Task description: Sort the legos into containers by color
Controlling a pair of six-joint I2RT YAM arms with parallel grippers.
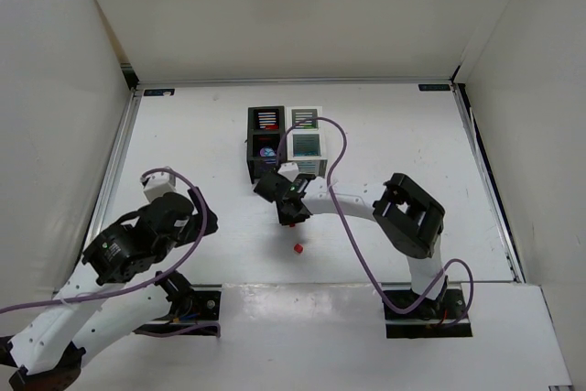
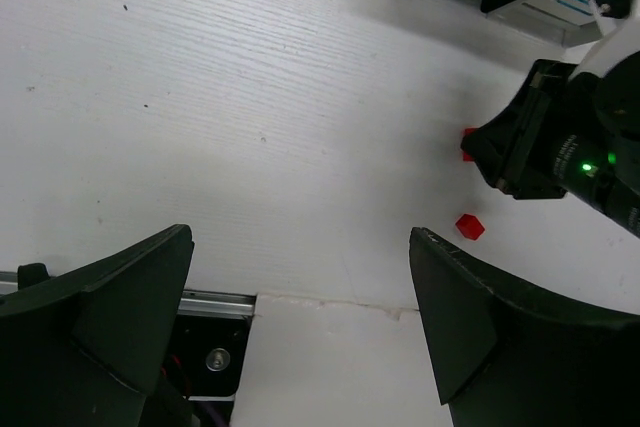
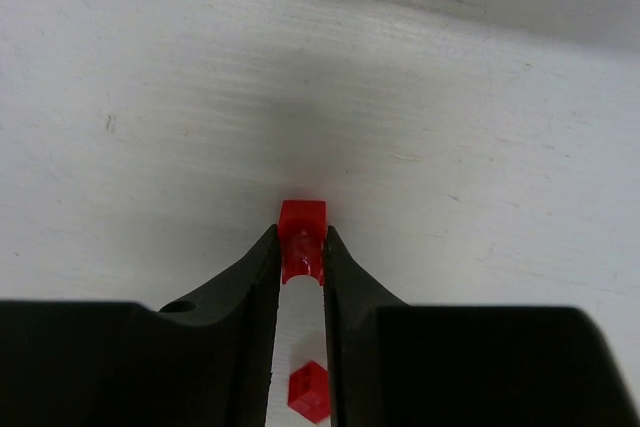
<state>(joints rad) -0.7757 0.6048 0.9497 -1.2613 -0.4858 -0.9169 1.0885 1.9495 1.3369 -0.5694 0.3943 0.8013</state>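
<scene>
My right gripper (image 3: 301,247) is shut on a small red lego (image 3: 302,215), pinched at the fingertips just above the white table. A second red lego (image 3: 309,391) lies loose on the table below the fingers, also seen from above (image 1: 298,248) and in the left wrist view (image 2: 469,226). From above, the right gripper (image 1: 291,215) hangs just in front of the containers: a black bin (image 1: 253,139) and a white bin (image 1: 318,146) side by side. My left gripper (image 2: 300,247) stands open and empty at the near left.
White walls enclose the table on three sides. A purple cable (image 1: 343,148) arcs from the right arm past the white bin. A seam and a metal rail (image 2: 215,300) run along the near edge, by the left arm's base.
</scene>
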